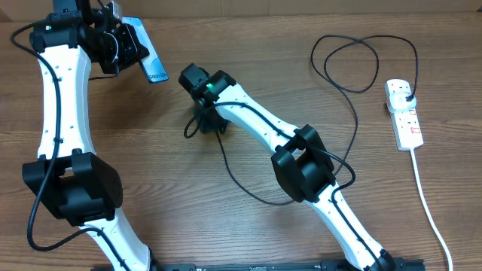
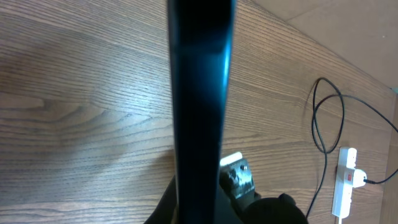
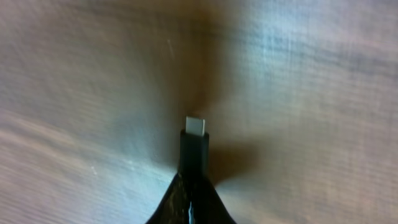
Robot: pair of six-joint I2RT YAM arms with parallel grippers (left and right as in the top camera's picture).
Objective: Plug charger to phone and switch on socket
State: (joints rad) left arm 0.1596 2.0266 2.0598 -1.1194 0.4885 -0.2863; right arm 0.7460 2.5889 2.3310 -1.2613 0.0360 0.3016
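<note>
Right hand (image 3: pixel 191 196) grips charger (image 3: pixel 194 146), left hand (image 1: pixel 120 47) grips phone (image 1: pixel 153 69)

charger (image 1: pixel 354 90) looped beside socket (image 1: pixel 404 117), front tabletop (image 1: pixel 188 226) open

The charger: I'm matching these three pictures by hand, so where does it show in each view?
Overhead: the charger loops at upper right, from the socket toward centre.
Left wrist: the charger is a thin loop at right, above the socket.
Right wrist: the charger shows its connector tip at centre, between the right fingers.
Shared landmark: socket in overhead and left wrist; wooden table in all.
</note>
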